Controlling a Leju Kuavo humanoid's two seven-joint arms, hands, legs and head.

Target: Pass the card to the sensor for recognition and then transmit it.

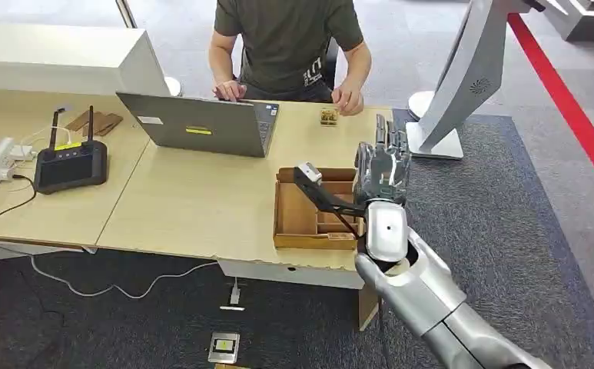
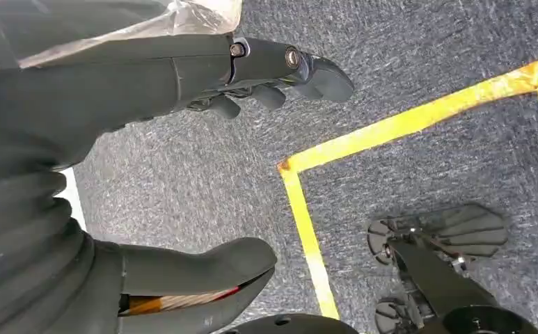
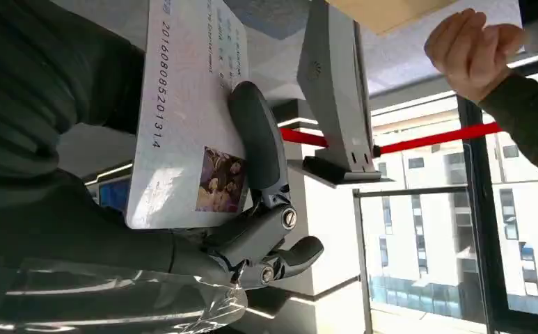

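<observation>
Your right hand (image 3: 252,209) pins a flat, glossy white card (image 3: 189,118) between thumb and fingers, raised over the cardboard box (image 1: 309,211) at the wooden desk's (image 1: 194,207) four o'clock; left hand (image 2: 182,160) hangs open, empty.

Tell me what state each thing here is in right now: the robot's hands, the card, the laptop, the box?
right hand: raised above the table edge, gripping the card
card: held flat against the right hand's fingers, printed side showing
left hand: hanging over the carpet, holding nothing, fingers apart
laptop: lid open, person typing
cardboard box: open on the table
</observation>
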